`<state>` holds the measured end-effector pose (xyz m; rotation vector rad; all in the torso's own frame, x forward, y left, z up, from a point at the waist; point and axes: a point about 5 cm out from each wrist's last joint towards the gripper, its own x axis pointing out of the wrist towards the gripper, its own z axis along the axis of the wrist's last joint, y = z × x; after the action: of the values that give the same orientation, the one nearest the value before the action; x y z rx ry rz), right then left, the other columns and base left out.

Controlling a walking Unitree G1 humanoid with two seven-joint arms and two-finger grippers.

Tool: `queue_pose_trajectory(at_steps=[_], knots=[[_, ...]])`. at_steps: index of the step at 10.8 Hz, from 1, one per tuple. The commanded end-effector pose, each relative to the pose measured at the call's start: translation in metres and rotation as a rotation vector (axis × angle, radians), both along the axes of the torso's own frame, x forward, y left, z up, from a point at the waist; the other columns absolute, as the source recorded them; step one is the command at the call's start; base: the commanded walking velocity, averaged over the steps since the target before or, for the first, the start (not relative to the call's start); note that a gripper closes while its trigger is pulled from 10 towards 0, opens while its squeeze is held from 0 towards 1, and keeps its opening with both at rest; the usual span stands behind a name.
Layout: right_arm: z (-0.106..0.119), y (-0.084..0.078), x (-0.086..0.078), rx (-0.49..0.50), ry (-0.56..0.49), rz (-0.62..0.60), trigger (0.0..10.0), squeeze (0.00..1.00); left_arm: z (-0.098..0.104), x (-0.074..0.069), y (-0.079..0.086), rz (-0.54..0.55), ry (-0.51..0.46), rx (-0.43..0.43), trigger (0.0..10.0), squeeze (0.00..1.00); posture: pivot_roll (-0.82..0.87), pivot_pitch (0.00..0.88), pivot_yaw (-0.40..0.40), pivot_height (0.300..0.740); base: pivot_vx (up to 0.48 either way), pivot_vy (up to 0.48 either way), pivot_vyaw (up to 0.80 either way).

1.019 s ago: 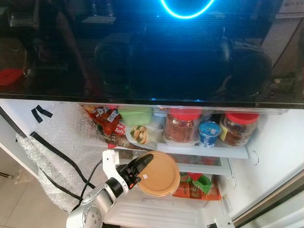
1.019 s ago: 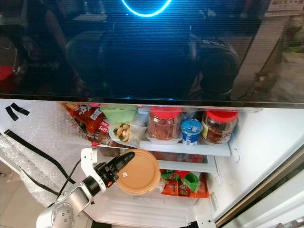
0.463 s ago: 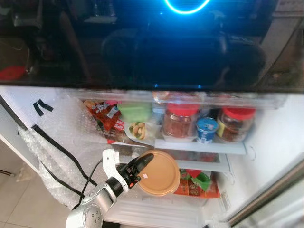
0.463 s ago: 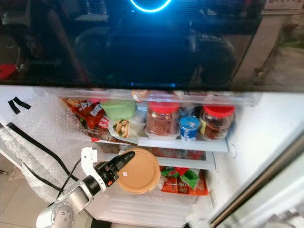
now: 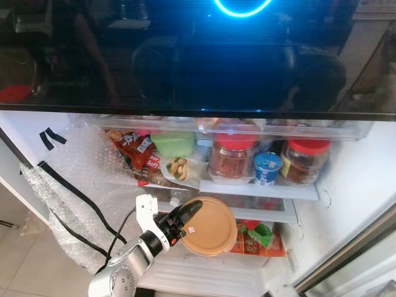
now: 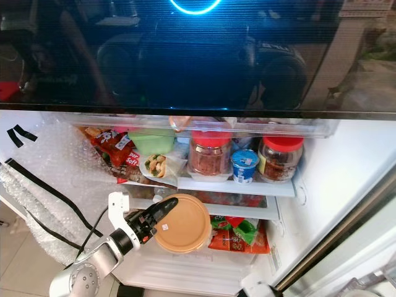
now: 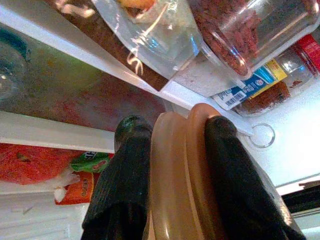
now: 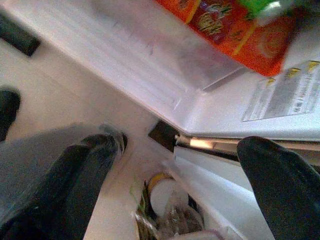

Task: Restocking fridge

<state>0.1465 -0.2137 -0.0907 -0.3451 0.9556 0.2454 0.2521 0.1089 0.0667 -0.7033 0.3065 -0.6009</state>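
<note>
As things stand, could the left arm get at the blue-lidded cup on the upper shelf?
Probably not yet. The left gripper is shut on the tan round container, so its jaws are occupied. The blue-lidded cup stands above it, wedged between two red-lidded jars, leaving little room.

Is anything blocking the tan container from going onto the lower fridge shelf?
Partly. The orange snack packets lie on the right of that shelf, just behind the tan container held by the left gripper; the shelf's left holds a red packet too.
</note>
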Motion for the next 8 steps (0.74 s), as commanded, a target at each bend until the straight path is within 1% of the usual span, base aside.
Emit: queue_pose_trajectory(at_steps=[1,2,3,5,6,8], knots=[[0.0014,0.0000,-0.0004,0.046,-0.057,-0.095,10.0,0.00,0.0041,0.0022,0.0011,0.005,-0.018,-0.002,10.0,0.00,-0.07,0.000,0.012,0.703,0.000,0.000,0.00],[0.0024,0.0001,-0.0002,0.096,-0.089,-0.174,10.0,0.00,0.0040,0.0023,0.0014,0.005,-0.018,-0.003,10.0,0.00,-0.08,0.000,0.013,0.703,0.000,0.000,0.00],[0.0052,0.0028,0.0028,0.154,-0.132,-0.189,10.0,0.00,0.0031,0.0025,0.0005,-0.001,-0.014,-0.004,10.0,0.00,-0.09,0.000,0.018,0.703,0.000,0.000,0.00],[0.0045,0.0072,0.0030,0.192,-0.099,-0.125,10.0,0.00,0.0026,0.0029,-0.0003,-0.008,-0.014,-0.001,10.0,0.00,-0.09,0.000,0.021,0.703,0.000,0.000,0.00],[0.0044,0.0076,0.0028,0.206,-0.099,-0.138,10.0,0.00,0.0024,0.0032,-0.0001,-0.010,-0.013,-0.001,10.0,0.00,-0.11,0.000,0.024,0.703,0.000,0.000,0.00],[0.0052,0.0079,0.0022,0.280,-0.131,-0.231,10.0,0.00,0.0018,0.0035,-0.0013,-0.016,-0.011,-0.002,10.0,0.00,-0.11,0.000,0.035,0.703,0.000,0.000,0.00]])
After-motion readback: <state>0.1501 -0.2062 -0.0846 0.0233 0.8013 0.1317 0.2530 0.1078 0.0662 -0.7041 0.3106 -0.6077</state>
